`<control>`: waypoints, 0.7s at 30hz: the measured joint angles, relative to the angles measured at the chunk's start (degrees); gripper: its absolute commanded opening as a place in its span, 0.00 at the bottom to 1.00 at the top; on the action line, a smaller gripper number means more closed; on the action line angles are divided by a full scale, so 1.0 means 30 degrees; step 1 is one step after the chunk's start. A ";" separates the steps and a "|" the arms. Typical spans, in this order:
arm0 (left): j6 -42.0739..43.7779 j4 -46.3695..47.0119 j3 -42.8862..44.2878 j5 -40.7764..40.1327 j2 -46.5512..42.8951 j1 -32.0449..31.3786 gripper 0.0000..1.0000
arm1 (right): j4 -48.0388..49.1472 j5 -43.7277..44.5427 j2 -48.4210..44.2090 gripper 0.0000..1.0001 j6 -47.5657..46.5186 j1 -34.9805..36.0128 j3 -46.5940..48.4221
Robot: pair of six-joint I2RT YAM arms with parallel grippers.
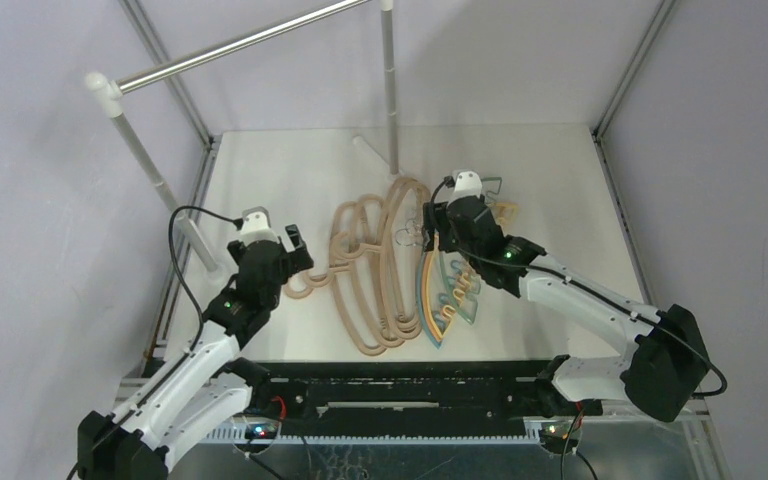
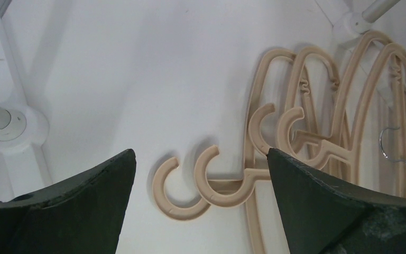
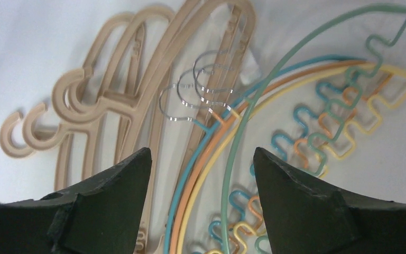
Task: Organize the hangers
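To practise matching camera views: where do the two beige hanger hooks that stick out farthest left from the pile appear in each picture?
Top external: the two beige hooks lie at the pile's left edge, left of centre.
Left wrist: lower centre, between the two dark jaws.
Right wrist: far left, mid-height, above the left jaw.
Shared landmark: the silver wire hooks of the thin coloured hangers.

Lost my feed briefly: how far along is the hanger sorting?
Done: no hanger is on the rail; beige hangers and coloured hangers lie grouped by kind on the table. In hand: nothing; left gripper and right gripper hover open above them. Left: every hanger.
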 measured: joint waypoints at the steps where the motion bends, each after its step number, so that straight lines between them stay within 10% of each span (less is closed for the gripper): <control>1: -0.0007 -0.0095 0.0000 0.0000 0.0029 0.0000 0.99 | 0.0277 -0.0248 -0.0066 0.70 0.0102 0.0000 -0.0444; 6: -0.0051 -0.0189 0.0000 0.0044 0.0029 0.0000 0.99 | 0.0991 -0.1377 -0.0488 0.42 0.1151 0.0197 -0.3555; 21: -0.0233 0.0146 -0.0058 0.0248 0.0036 0.0000 0.99 | 0.1617 -0.1843 0.0022 0.49 0.2739 0.0495 -0.5639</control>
